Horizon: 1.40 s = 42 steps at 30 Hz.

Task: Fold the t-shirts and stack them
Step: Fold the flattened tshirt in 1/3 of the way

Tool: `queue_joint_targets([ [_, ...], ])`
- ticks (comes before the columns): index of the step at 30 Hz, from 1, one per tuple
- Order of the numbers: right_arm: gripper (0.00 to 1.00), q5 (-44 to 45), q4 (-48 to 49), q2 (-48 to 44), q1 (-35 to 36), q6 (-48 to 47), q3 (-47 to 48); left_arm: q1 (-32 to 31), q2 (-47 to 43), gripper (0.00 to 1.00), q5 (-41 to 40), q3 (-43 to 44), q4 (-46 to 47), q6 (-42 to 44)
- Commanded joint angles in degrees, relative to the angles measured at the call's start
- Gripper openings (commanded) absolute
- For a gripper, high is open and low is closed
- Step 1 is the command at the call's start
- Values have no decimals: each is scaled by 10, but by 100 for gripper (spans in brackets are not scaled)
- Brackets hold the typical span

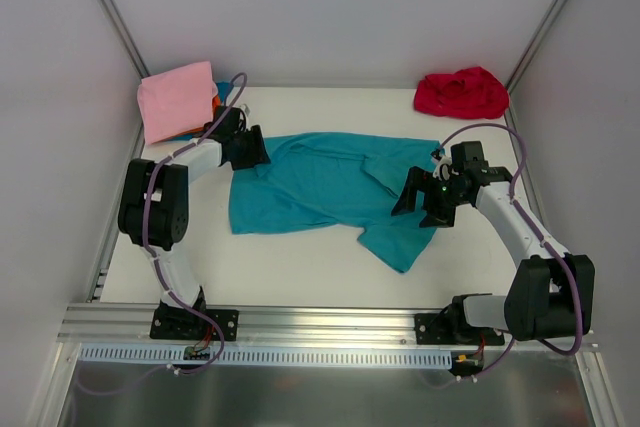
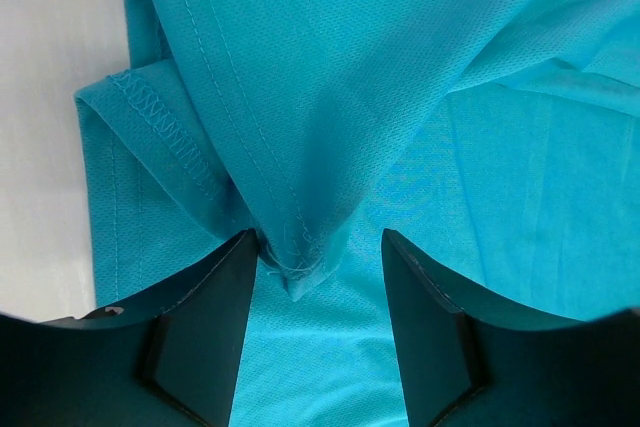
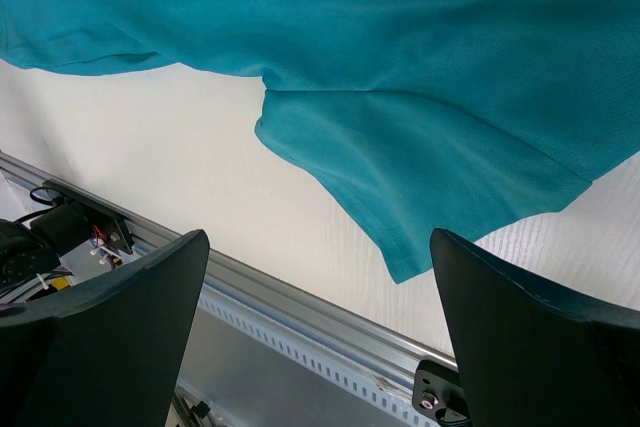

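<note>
A teal t-shirt point(image 1: 320, 187) lies spread and creased across the middle of the white table. My left gripper point(image 1: 252, 150) is open, low over the shirt's left end. In the left wrist view a stitched, folded corner of the shirt point(image 2: 295, 267) lies between the open jaws point(image 2: 320, 272), touching the left finger point(image 2: 205, 327). My right gripper point(image 1: 425, 197) is open and empty above the shirt's right part. In the right wrist view a teal flap point(image 3: 430, 167) lies beyond the wide-open jaws point(image 3: 320, 287). A folded pink shirt point(image 1: 178, 97) tops a stack at the back left.
A crumpled red shirt point(image 1: 462, 93) lies at the back right corner. Orange and blue cloth point(image 1: 214, 102) shows under the pink shirt. White walls enclose the table on three sides. A metal rail point(image 3: 330, 332) runs along the near edge.
</note>
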Motion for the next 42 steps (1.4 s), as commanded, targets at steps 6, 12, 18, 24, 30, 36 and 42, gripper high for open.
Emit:
queue_joint_targets([
  [6, 100, -6, -6, -12, 3, -5, 3, 0, -39, 53, -10, 44, -25, 9],
  [12, 99, -6, -5, -9, 2, -5, 2, 1, -39, 52, -10, 49, -27, 11],
  [18, 99, -4, -7, -10, 2, -5, 3, -1, -30, 52, -4, 40, -20, 0],
  [24, 100, -6, -6, -7, 3, -6, 3, -1, -28, 52, -19, 31, -25, 7],
  [30, 100, -4, -8, -7, 3, -7, 4, -1, -18, 52, -16, 33, -26, 3],
  [36, 100, -5, -8, -5, 2, -7, 6, 0, -14, 52, -20, 26, -22, 5],
  [42, 99, -4, -8, -5, 3, -9, 5, 0, -7, 51, -25, 24, -23, 7],
])
